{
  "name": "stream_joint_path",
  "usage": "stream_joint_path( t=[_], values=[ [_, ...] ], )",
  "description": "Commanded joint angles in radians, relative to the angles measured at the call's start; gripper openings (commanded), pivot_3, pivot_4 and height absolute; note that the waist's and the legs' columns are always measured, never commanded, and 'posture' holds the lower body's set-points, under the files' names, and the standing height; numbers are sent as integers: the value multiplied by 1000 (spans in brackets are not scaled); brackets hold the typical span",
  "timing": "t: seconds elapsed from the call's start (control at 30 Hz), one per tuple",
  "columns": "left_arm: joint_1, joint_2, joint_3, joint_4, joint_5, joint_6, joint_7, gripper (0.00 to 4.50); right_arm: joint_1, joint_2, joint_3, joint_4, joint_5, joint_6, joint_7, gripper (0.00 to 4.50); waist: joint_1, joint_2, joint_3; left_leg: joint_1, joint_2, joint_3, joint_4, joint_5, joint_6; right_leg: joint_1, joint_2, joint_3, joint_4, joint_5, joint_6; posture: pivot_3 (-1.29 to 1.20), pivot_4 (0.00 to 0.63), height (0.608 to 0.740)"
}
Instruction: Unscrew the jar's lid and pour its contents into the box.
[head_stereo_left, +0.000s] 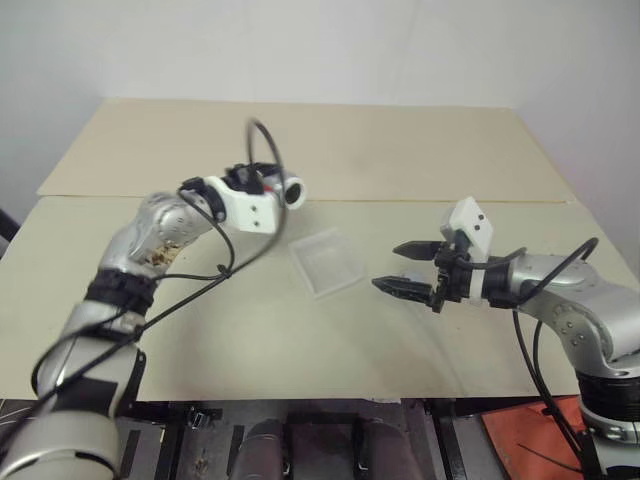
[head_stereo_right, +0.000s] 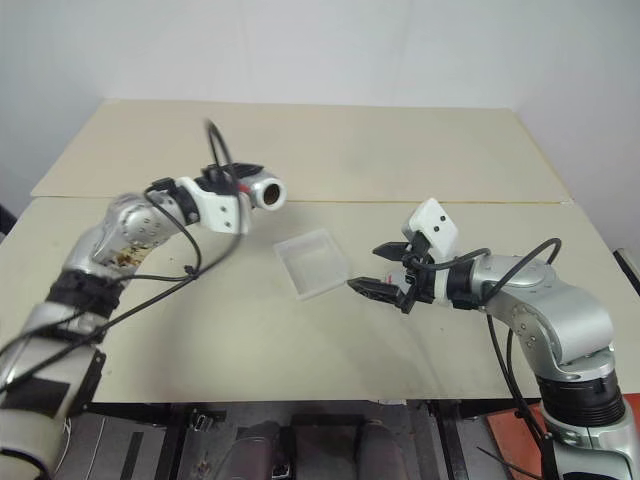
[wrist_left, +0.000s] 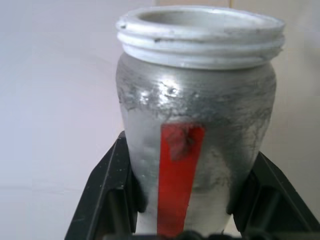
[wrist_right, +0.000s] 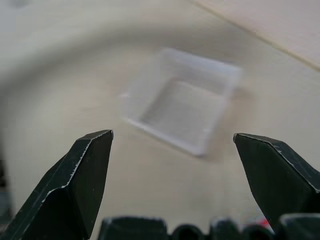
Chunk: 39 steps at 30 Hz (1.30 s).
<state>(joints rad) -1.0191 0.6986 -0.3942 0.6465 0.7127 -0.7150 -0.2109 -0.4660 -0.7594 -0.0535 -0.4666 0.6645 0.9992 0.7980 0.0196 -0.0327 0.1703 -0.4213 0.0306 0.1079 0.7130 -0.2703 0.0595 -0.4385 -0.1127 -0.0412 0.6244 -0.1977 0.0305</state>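
My left gripper is shut on the silvery-grey jar, holding it in the air on its side above the table. The jar's open threaded mouth points right, toward the box. In the left wrist view the black fingers clamp the jar on both sides of its red label strip. The box is a clear shallow tray lying on the table, below and to the right of the jar. My right gripper hangs open and empty just right of the box. The lid is partly in view on the table under my right gripper; the contents are out of view.
The table is a beige board, with a second board behind it across a seam. Its front edge runs just below both arms. A black cable loops off my left wrist.
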Motion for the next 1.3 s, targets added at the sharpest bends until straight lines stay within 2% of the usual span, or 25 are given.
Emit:
stream_joint_path(
  t=[0.03,0.1,0.2,0.33,0.6,0.83,1.0,1.07,1.13,1.17,1.23,1.3],
  values=[
    [-169,16,-218,42,454,-20,546,1947,-62,-30,-23,-36,56,33,19,4469,6,0,0,-1,0,1,1,0,0,0,0,-1,0,0,1,0,150,740],
    [-240,7,-345,83,636,41,750,1947,-86,-37,-20,-34,68,39,23,4469,9,0,0,-2,-1,2,1,-1,2,0,0,-1,0,1,2,0,150,740],
    [-300,-31,-451,146,766,128,892,1947,-107,-35,-18,-31,77,40,13,4469,7,0,0,-3,0,4,1,-1,2,-1,0,-1,0,1,3,0,150,740],
    [-316,-52,-541,161,859,185,939,1947,-118,-24,-19,-30,83,40,-14,4469,2,0,0,-4,0,6,1,1,-1,-3,0,-1,1,0,3,0,150,740],
    [-296,-54,-536,128,825,208,916,1947,-115,-11,-34,-35,100,37,-44,4469,-6,0,0,-5,1,6,1,1,-2,-4,-1,-1,1,0,3,0,150,740],
    [-261,-18,-461,105,690,166,847,1947,-110,-27,-24,-24,103,17,-32,4469,-7,0,0,-4,2,5,2,1,-2,-4,-1,-1,2,0,3,0,150,740],
    [-188,-6,-289,118,350,6,656,1947,-114,-40,-19,-11,83,-11,-15,4469,-8,0,0,-4,2,5,2,2,-4,-4,-1,0,2,0,3,0,150,740],
    [-102,-34,-134,112,14,17,413,1947,-107,-45,-20,-3,65,-40,-7,4469,-9,0,0,-4,2,4,2,3,-6,-4,-1,0,2,0,3,0,150,740],
    [-1,-77,18,31,-333,164,123,1947,-97,-47,-26,6,48,-75,6,4469,-11,0,0,-3,3,4,2,4,-7,-4,-2,0,3,0,3,0,150,740],
    [39,-100,88,-29,-494,297,-25,1947,-96,-48,-27,13,41,-87,12,4469,-13,0,0,-3,3,3,3,4,-7,-4,-2,0,4,0,3,0,150,740],
    [95,-132,201,-139,-703,551,-194,1947,-91,-53,-28,21,33,-106,22,4469,-17,0,0,-3,4,3,5,4,-7,-4,-1,0,5,0,3,0,150,740],
    [143,-147,298,-229,-861,749,-285,1947,-86,-58,-30,26,27,-122,32,4469,-19,0,0,-3,3,3,6,4,-7,-3,-1,0,5,0,3,0,150,740]
  ],
)
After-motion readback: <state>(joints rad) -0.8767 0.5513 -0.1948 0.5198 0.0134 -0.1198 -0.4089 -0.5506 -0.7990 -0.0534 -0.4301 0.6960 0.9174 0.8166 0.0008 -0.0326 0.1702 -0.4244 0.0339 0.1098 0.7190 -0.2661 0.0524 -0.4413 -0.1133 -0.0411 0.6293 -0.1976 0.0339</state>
